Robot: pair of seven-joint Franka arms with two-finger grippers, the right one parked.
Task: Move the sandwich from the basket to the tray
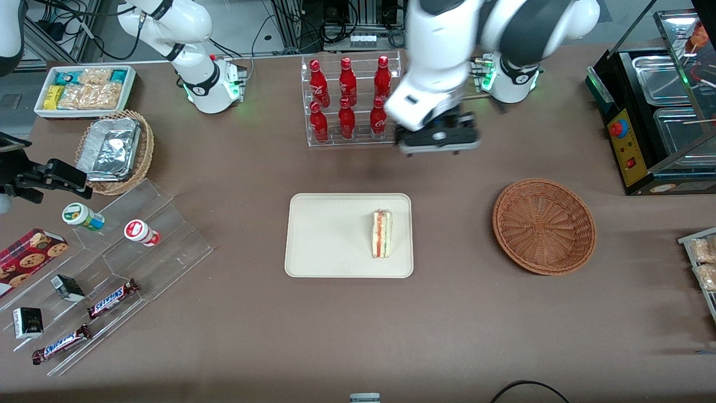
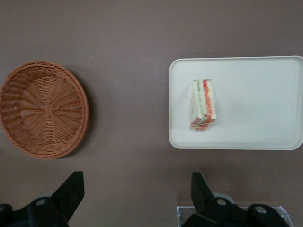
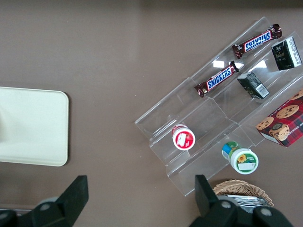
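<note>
sandwich [image 1: 382, 234]: pale wedge, red-green filling (cut edge up), on tray | tray [image 1: 324, 240]: cream, flat | basket [image 1: 543, 225]: reddish-brown wicker, toward working arm's end | gripper [image 1: 439, 138]: raised above table, fingers apart

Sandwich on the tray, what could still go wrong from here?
The sandwich stands on its narrow edge on the tray, so it might tip over. The tool is open and raised beside the bottle rack; a careless swing could knock it. The basket is empty.
</note>
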